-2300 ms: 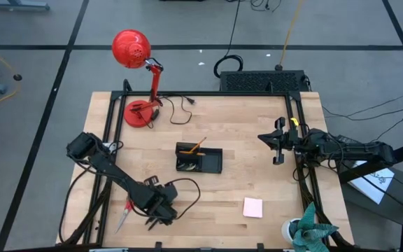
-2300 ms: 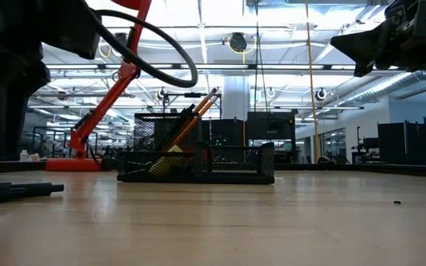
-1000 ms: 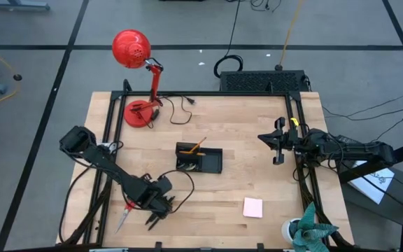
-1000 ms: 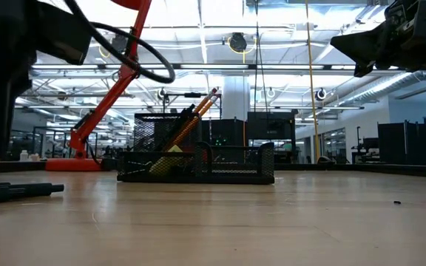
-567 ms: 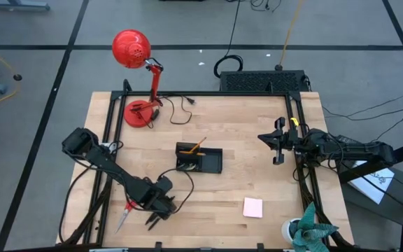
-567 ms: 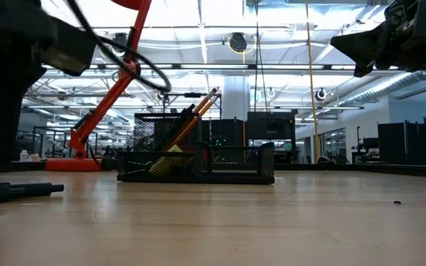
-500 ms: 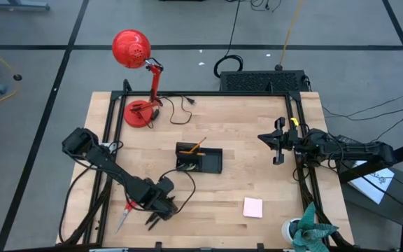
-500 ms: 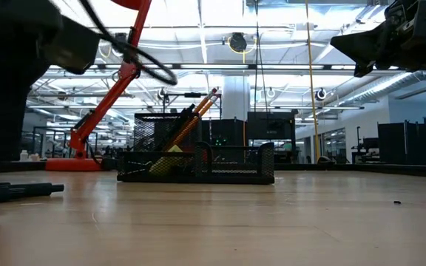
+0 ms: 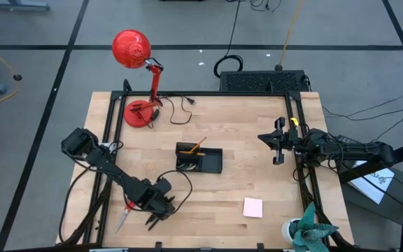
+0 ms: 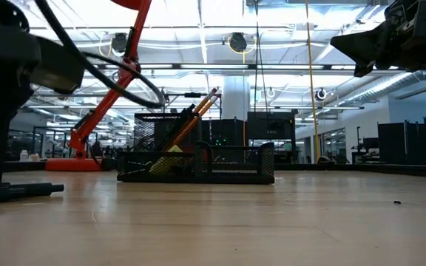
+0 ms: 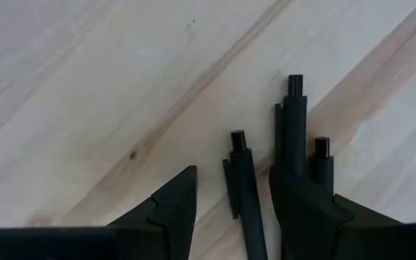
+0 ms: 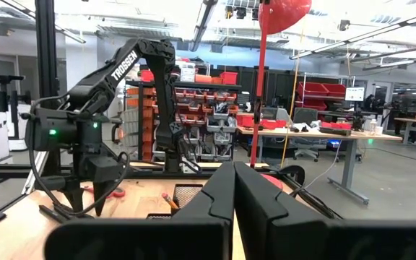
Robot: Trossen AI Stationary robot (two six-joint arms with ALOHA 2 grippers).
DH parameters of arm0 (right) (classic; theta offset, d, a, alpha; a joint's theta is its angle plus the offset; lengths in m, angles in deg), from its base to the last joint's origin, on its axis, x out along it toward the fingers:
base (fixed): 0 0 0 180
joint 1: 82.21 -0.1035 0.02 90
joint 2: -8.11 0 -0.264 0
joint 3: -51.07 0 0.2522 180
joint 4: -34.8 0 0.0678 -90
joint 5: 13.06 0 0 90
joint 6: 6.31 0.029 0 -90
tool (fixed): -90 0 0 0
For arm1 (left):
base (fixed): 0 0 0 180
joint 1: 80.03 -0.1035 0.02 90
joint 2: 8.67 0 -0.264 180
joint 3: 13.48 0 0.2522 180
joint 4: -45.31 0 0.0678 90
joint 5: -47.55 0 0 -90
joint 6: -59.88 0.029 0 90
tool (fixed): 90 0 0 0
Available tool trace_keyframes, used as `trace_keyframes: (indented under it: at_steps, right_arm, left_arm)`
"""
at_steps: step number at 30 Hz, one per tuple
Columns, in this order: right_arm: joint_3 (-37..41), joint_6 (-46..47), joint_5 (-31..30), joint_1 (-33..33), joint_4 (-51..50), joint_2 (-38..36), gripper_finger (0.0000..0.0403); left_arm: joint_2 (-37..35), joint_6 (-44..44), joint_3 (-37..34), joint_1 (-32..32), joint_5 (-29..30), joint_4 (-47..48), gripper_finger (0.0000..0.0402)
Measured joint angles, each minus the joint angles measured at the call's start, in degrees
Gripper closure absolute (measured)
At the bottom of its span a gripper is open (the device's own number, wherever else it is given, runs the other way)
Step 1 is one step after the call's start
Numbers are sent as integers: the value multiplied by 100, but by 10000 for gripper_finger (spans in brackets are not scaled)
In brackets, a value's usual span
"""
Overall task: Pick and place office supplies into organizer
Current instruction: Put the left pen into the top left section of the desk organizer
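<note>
left tool (image 11: 230,217) lowered, pen (image 11: 245,193) between fingers

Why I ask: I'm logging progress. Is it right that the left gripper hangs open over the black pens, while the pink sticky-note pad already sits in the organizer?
Not quite. The high view shows the pink sticky-note pad on the table, outside the organizer. The left gripper is indeed open over the black pens.

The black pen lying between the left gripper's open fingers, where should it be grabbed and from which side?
Grip the black pen on its bare barrel, behind the clip end, coming straight down from above. It lies flat on the table, and the left gripper already straddles it; two more pens lie close beside one finger, so probably close gently.
</note>
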Motion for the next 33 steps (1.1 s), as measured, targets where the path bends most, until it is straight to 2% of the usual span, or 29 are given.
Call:
trace_keyframes:
  at_steps: [7,16,19,28,33]
  right_arm:
    - [-1,0,-4,0,0,0,403]
    - [-1,0,-7,1,0,-1,403]
    - [0,20,-7,0,0,0,403]
    - [1,17,-11,1,0,-1,403]
    - [1,-74,-15,1,0,0,403]
  left_arm:
    - [-43,-30,-388,156,102,-489,222]
    - [-24,668,-400,259,256,-450,228]
    - [-20,761,-407,259,314,-417,253]
    - [-17,1067,-411,264,502,-430,362]
    - [-4,1169,-411,259,829,-597,376]
